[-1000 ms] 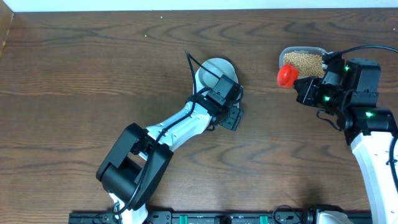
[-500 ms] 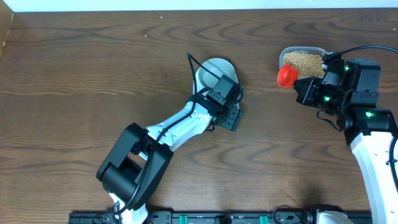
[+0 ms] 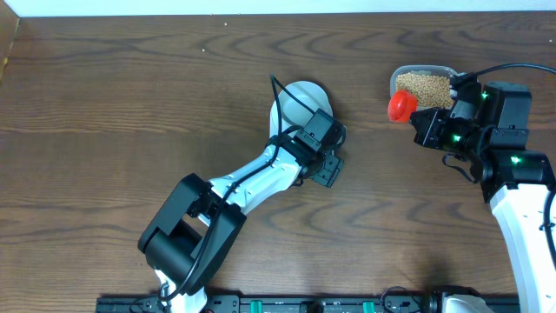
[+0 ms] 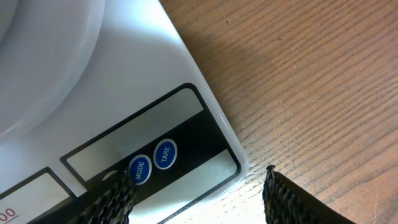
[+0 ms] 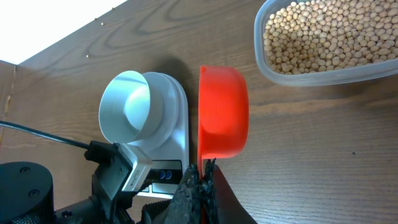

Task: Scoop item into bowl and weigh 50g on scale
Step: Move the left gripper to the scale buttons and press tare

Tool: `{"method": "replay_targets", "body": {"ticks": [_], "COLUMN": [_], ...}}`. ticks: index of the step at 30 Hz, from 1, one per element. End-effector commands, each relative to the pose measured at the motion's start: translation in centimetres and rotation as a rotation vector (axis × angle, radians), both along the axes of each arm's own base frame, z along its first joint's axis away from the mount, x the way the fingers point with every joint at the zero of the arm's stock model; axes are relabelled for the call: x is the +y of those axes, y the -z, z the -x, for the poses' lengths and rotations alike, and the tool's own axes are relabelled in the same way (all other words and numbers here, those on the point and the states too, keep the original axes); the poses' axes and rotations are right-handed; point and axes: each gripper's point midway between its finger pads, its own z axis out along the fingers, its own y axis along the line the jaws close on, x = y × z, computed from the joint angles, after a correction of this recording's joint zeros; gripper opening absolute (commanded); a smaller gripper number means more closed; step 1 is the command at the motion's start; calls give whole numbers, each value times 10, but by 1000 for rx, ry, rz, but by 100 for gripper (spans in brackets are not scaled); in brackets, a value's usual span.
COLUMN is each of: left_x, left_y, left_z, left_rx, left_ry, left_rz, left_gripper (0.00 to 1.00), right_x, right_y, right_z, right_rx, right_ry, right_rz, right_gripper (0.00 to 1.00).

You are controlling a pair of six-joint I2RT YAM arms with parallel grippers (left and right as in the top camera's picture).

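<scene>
The pale bowl (image 3: pixel 295 97) stands empty on the white scale (image 5: pixel 179 134), which the left arm mostly hides in the overhead view. My left gripper (image 3: pixel 327 167) is open over the scale's front edge. In the left wrist view its fingers (image 4: pixel 199 205) straddle the front right corner of the scale (image 4: pixel 143 81), near the MODE and TARE buttons (image 4: pixel 153 161). My right gripper (image 5: pixel 202 177) is shut on the handle of an empty red scoop (image 5: pixel 222 115), held between the bowl (image 5: pixel 132 106) and the clear tub of tan beans (image 5: pixel 326 34).
The clear tub (image 3: pixel 423 83) sits at the back right of the wooden table, just behind the right arm. A black cable (image 3: pixel 280 96) from the left arm crosses over the bowl.
My left gripper has shifted slightly to the right along the scale's front edge. The right arm and the red scoop have not moved.
</scene>
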Motion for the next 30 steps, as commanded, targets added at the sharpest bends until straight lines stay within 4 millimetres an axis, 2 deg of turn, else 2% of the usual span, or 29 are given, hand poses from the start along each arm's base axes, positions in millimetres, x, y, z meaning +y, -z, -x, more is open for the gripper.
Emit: {"method": "replay_targets", "body": {"ticks": [1, 4, 6, 11, 13, 16, 20, 24, 28, 30], "left_x": [3, 2, 0, -1, 2, 8, 17, 34, 39, 48], "left_y": [21, 13, -15, -102, -126, -133, -124, -118, -114, -108], "left_z": [7, 6, 5, 4, 8, 14, 22, 17, 19, 16], "left_rx": [44, 33, -5, -153, -189, -186, -137, -140, -124, -118], "left_ry": [13, 14, 16, 16, 16, 15, -5, -93, -119, -184], "left_rz": [-30, -19, 16, 141, 171, 169, 131, 57, 37, 1], "left_gripper": [69, 70, 70, 73, 73, 73, 68, 67, 65, 64], "right_x": [-5, -5, -5, -7, -11, -14, -18, -18, -18, -18], "right_y": [-8, -8, -9, -12, -12, -11, -8, -3, -1, 1], "right_z": [-2, -3, -4, -8, -9, -10, -9, -5, -2, -1], "right_rx": [-27, -29, -35, -56, -57, -58, -47, -18, -2, 6], "right_ry": [2, 2, 3, 13, 29, 43, 62, 61, 60, 59], "right_rz": [19, 19, 20, 29, 45, 59, 77, 77, 76, 76], "right_gripper": [1, 1, 1, 1, 1, 1, 2, 1, 1, 1]}}
